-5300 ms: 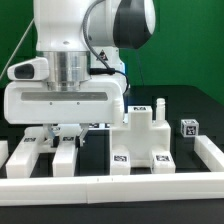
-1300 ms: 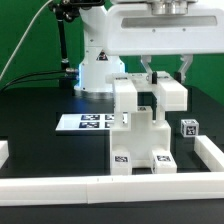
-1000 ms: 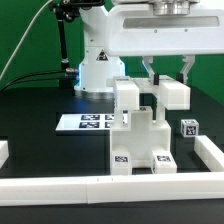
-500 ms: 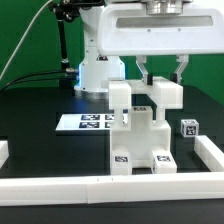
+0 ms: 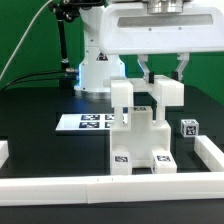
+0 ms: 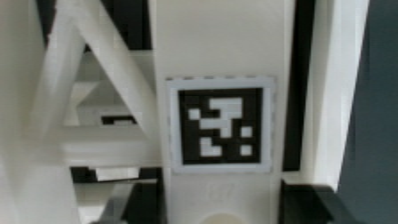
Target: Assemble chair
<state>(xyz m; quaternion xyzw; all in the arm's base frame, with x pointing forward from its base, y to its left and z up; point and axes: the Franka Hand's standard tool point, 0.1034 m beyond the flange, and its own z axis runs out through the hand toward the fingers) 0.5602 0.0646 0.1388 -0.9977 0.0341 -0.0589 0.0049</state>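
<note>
Now pinching white chair part (image 5: 168,94) in gripper (image 5: 161,76) | poised over chair assembly (image 5: 140,142), contact unclear | small tagged block (image 5: 187,127) near assembly, exterior view's right

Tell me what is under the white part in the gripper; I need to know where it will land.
Below the held chair part stands the blocky chair base on the black table. Whether they touch cannot be seen.

table (image 5: 40,110) — black | on it: marker board (image 5: 85,122); chair parts (image 5: 140,147); rim wall (image 5: 60,187)
</note>
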